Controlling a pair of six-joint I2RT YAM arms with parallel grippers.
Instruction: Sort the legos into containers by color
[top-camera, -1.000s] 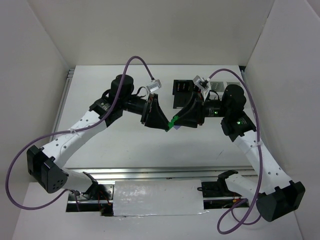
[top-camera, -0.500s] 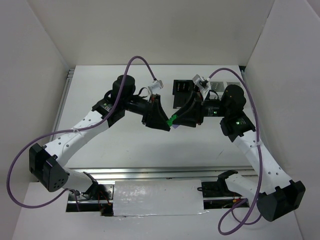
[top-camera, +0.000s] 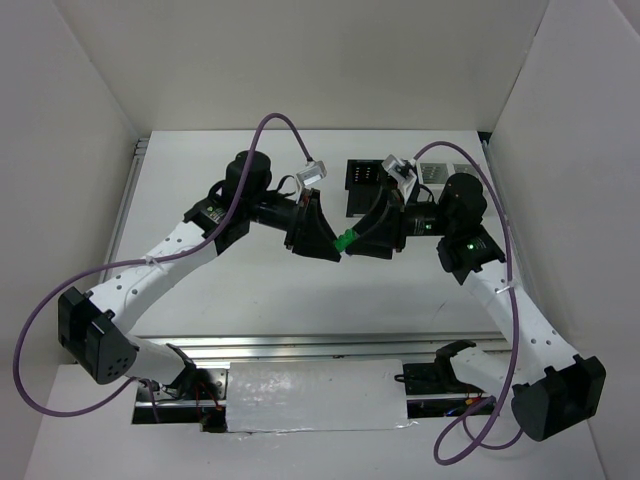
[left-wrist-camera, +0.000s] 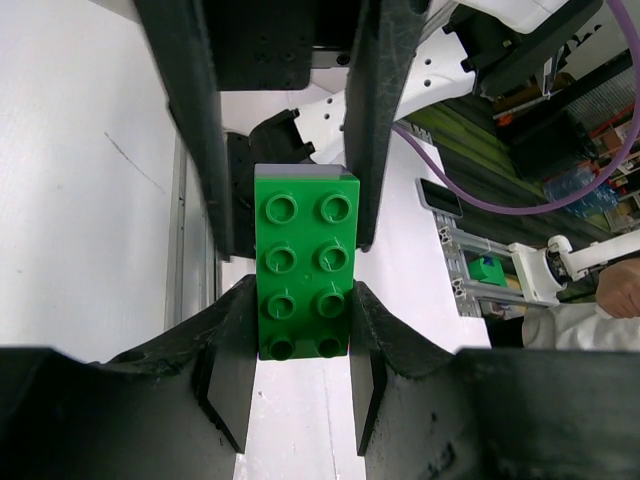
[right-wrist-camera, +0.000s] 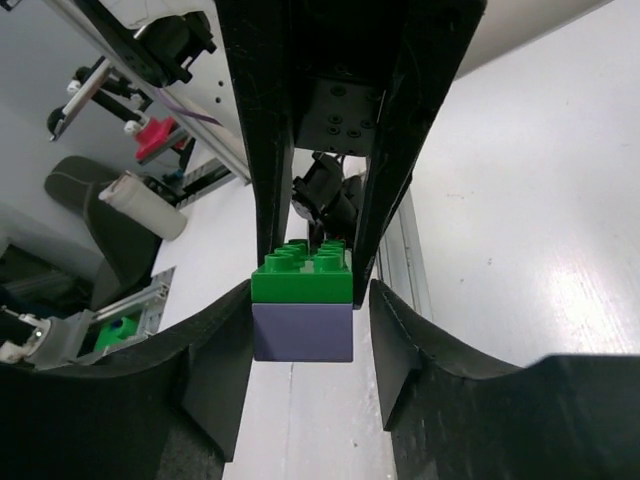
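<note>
The left claw is pressed onto the near end of the green lego, one finger flat against each long side and the studs facing its camera. That grip alone carries the piece in the air above the surface. It hangs between the two arms, well short of the containers at the back.

A purple lego is clipped to the green one's underside, so the pair hangs as one stack. The right claw comes in from the opposite side and straddles the stack's other end, but its jaws are spread. Its wrist view shows a bare gap between the purple lego and one finger, so it pinches nothing.

The claws probably meet tip to tip because two colours stuck together cannot go into one bin. One claw would have to anchor the green while the other takes the purple and pulls. I judge the right claw needs to close on the purple alone before any tug. With only one grip in place, a nudge from its loose fingers could twist the stack.
</note>
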